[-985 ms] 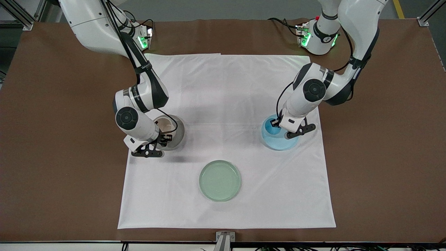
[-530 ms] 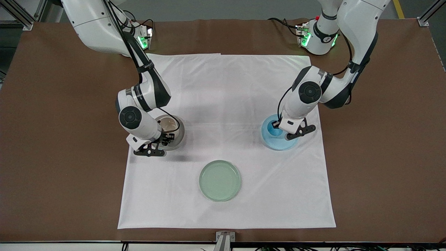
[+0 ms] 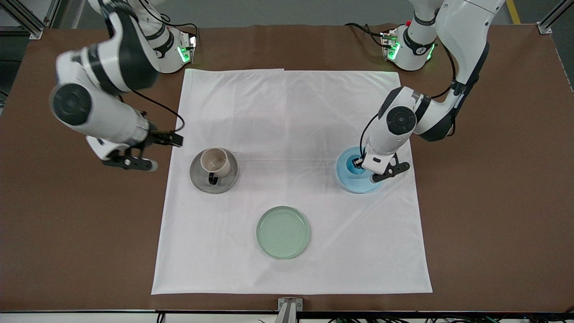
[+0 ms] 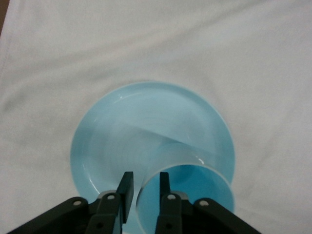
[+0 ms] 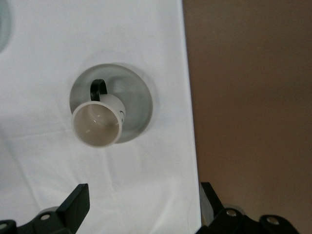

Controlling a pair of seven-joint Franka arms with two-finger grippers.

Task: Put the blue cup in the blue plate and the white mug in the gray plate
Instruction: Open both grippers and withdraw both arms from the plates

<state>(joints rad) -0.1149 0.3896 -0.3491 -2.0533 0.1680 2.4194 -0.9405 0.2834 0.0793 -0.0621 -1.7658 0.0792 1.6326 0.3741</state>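
Observation:
The blue cup (image 3: 351, 164) stands upright in the blue plate (image 3: 354, 183), on the part of the plate toward the robots. My left gripper (image 3: 358, 164) is low over it. In the left wrist view the left gripper (image 4: 145, 187) straddles the wall of the cup (image 4: 195, 191), with a small gap on each side; the plate (image 4: 122, 131) lies under it. The white mug (image 3: 215, 161) stands in the gray plate (image 3: 202, 178), its black handle toward the front camera. My right gripper (image 3: 154, 151) is wide open and empty, raised over the cloth's edge at the right arm's end. The right wrist view shows the mug (image 5: 97, 124) in the gray plate (image 5: 139, 95).
A pale green plate (image 3: 283, 232) lies on the white cloth (image 3: 291, 112), nearer to the front camera than both other plates. Bare brown table (image 3: 493, 202) surrounds the cloth.
My right gripper has let go of the white mug, risen and swung off toward the right arm's end of the table. The left gripper has stayed at the blue cup and shifted only slightly.

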